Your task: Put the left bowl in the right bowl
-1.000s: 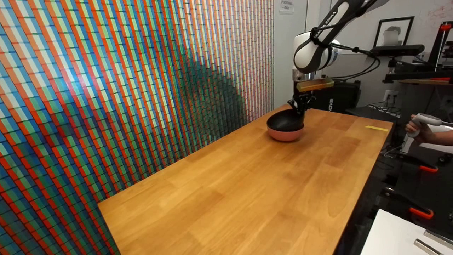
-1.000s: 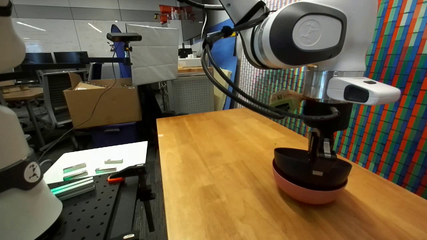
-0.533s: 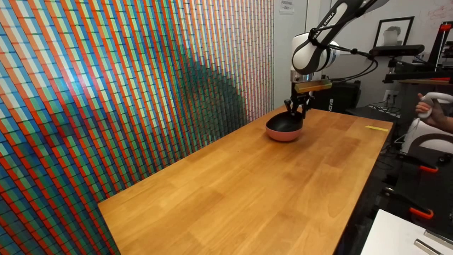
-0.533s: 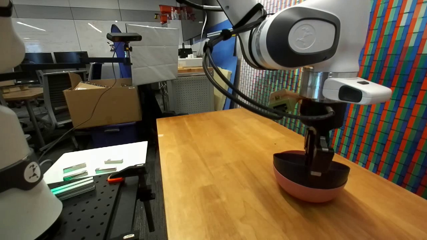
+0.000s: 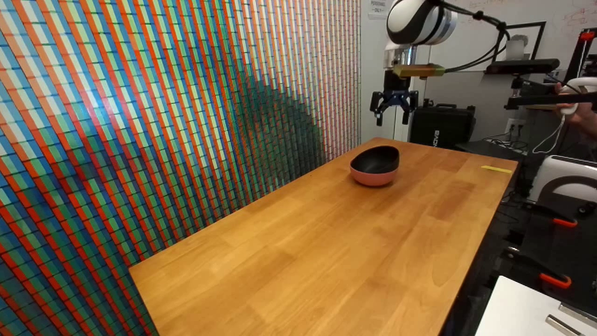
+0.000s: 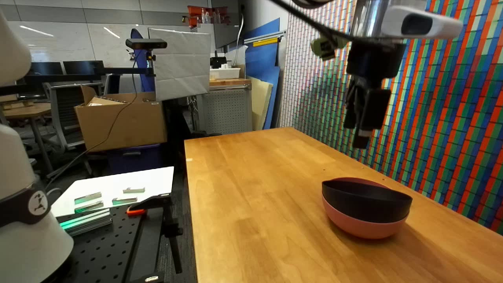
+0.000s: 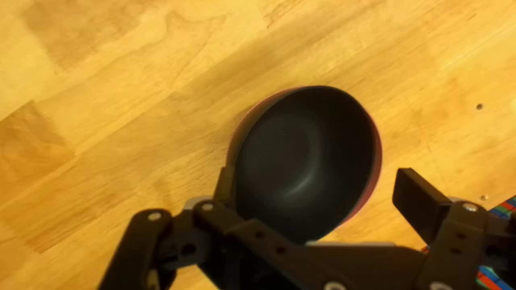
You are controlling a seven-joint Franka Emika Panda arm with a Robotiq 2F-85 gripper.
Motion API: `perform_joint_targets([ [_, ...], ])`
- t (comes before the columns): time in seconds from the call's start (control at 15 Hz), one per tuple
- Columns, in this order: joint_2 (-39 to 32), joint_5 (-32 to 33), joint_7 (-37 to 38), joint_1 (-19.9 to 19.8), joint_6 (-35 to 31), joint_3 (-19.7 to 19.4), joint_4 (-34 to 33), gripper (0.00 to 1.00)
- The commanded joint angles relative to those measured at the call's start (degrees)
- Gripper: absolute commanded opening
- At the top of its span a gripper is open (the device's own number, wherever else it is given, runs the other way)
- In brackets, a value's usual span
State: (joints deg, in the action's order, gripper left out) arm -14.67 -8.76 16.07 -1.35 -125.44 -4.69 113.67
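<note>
Up close in the wrist view: black two-fingered gripper (image 7: pixel 315 170), fingers spread wide, clear of both bowls. Hangs well above them in both exterior views, tips pointing down. Below the gripper, framed between its two fingers in the wrist view: small round black bowl (image 7: pixel 300 157), dark and smooth inside, partly hidden by the gripper along its lower edge. Sits inside the small round salmon-pink bowl (image 6: pixel 363 228) — nested, yet tipped to one side. Rises above the pink rim on the near side in an exterior view, drops below it on the far side.

Under the pair, long table of golden-brown wood planks (image 5: pixel 298 261), bearing the salmon-pink bowl near one end. At the edge of an exterior view, white rounded robot base (image 6: pixel 27 251), banded in black with a round white emblem (image 6: pixel 39 203) of an angular line figure. Past the table, black hard case (image 5: pixel 452 123), lettered sideways in white: NOVA — hard to say whether more letters come before. Higher up, white paper sign (image 5: pixel 377 9), cut off at the top, with PERSONNEL and below it ONLY to be read. Farthest, on the pale wall (image 5: pixel 471 39), faint reddish handwriting (image 5: pixel 576 17), too blurred to make out.
</note>
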Motion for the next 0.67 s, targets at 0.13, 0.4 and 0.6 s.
perform_joint_targets([
  [0.13, 8.96, 7.38, -5.35, -0.16, 14.82, 0.3, -3.36, 1.0],
  [0.4, 12.98, 16.24, -9.5, 0.48, 19.42, 1.58, -4.78, 1.0],
  [0.6, 15.04, 18.99, -12.9, 0.64, 20.12, 2.55, -4.59, 1.0],
])
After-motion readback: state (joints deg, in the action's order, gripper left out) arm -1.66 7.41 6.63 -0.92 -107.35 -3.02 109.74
